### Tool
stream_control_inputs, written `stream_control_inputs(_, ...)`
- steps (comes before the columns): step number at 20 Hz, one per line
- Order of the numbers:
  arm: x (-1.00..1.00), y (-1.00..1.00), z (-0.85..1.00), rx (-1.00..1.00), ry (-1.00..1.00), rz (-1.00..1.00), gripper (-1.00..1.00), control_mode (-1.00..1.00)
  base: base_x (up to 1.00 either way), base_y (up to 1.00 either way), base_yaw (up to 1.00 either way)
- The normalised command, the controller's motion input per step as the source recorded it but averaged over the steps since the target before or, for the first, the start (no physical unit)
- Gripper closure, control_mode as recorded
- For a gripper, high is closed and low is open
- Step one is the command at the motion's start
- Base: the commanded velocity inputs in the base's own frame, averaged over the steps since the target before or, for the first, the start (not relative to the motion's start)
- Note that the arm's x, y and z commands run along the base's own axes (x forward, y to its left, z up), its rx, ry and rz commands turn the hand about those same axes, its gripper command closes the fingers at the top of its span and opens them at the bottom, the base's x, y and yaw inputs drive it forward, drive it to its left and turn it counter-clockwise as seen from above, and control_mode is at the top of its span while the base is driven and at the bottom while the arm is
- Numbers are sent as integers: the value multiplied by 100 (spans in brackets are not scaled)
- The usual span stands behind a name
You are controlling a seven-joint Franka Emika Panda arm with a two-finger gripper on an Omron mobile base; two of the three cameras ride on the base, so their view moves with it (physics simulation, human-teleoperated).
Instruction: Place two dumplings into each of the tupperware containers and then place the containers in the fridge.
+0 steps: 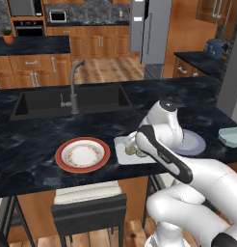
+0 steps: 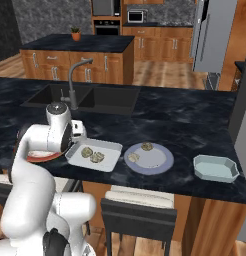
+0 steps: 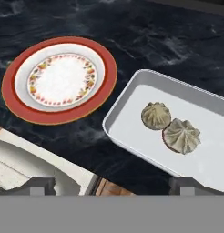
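Two beige dumplings (image 3: 155,115) (image 3: 182,135) lie side by side in a white square tray (image 3: 132,107). My gripper (image 3: 112,186) hovers above the tray's near-left corner, open, with nothing between its fingertips (image 3: 38,185). In the right base view the tray (image 2: 110,147) sits left of a round blue-grey plate (image 2: 157,161), which holds two more dumplings (image 2: 147,146) (image 2: 133,157). A tupperware container (image 2: 215,168), pale blue, stands further right with nothing in it. The fridge (image 2: 210,35) stands across the room with a door ajar.
A red-rimmed plate (image 3: 59,79) lies left of the tray on the dark marble counter (image 2: 185,120). A sink (image 1: 67,101) with a tall faucet (image 1: 73,87) is set behind it. A stool (image 1: 89,202) stands under the counter's front edge.
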Motion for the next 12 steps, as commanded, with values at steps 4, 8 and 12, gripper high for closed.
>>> stream_control_inputs(4, -9, 1, 0, -29, 2, 40, -100, -100, 0, 0, 0)
stream_control_inputs(8, 20, 3, -13, -23, 3, 37, -100, -100, 0, 0, 0)
stream_control_inputs(12, 29, 14, -47, -15, 6, 22, -100, -100, 0, 0, 0)
